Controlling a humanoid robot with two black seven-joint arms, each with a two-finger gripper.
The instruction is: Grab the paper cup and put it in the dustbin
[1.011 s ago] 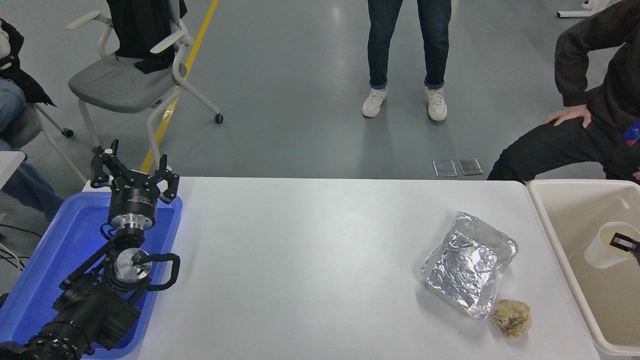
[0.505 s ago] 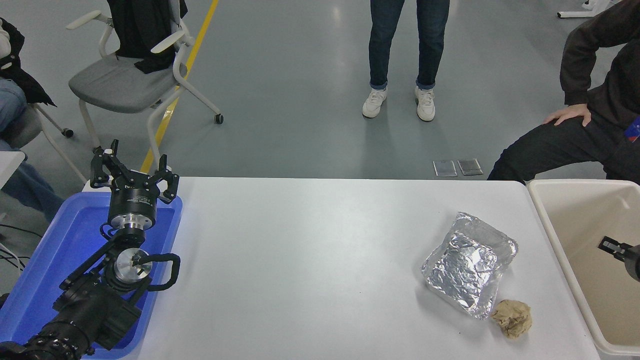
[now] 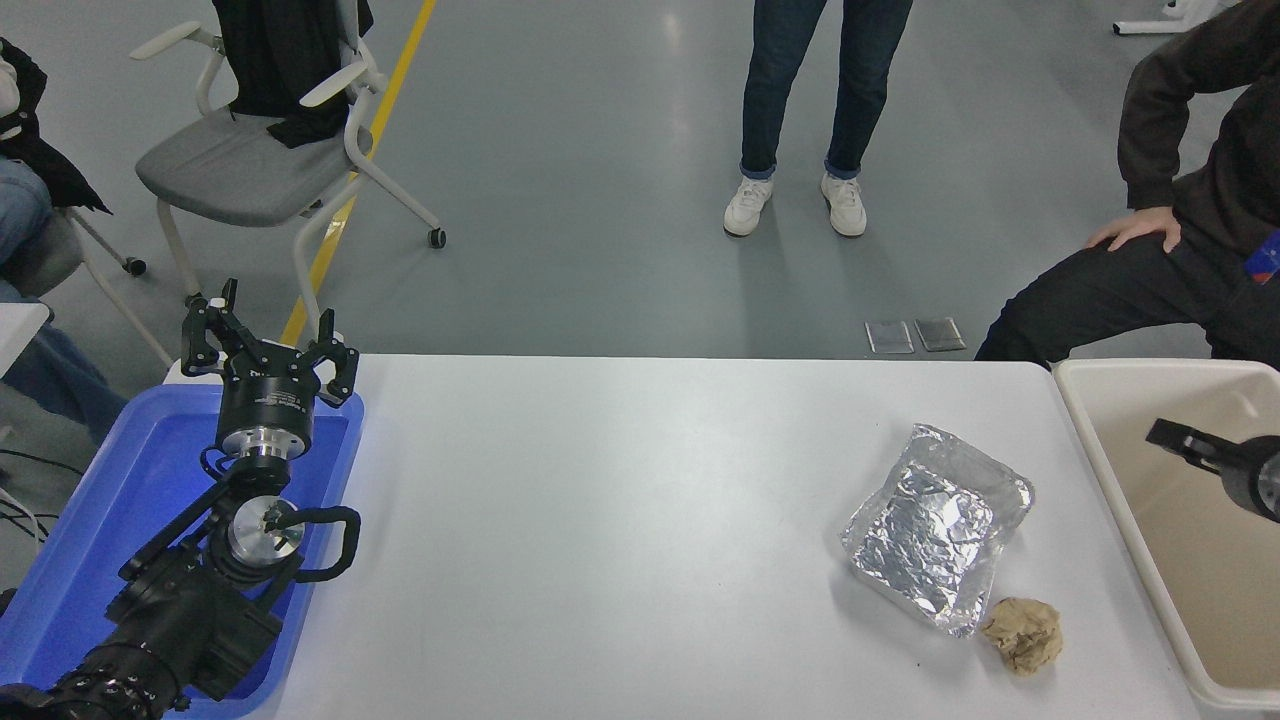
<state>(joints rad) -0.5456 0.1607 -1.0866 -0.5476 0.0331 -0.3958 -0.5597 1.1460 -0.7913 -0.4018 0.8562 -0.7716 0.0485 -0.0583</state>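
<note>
At the bench's left edge I see the blue plastic tray (image 3: 90, 500), with the left gripper (image 3: 268, 345) parked above its far end, its fingers spread wide and holding nothing. From there the white table (image 3: 600, 520) runs bare through the middle, giving me open room to move. Toward the right edge lies the crumpled silver foil tray (image 3: 940, 525), and touching its near corner sits a crumpled brown paper ball (image 3: 1023, 634); both are just beside the dustbin (image 3: 1110, 480), which stands against the bench's right edge. The right gripper (image 3: 1185, 445) hangs over the dustbin's open interior; only one finger shows, so I cannot tell its spread. I cannot see the paper cup anywhere. Beyond the far edge a person's legs (image 3: 800, 110) stand on the floor.
</note>
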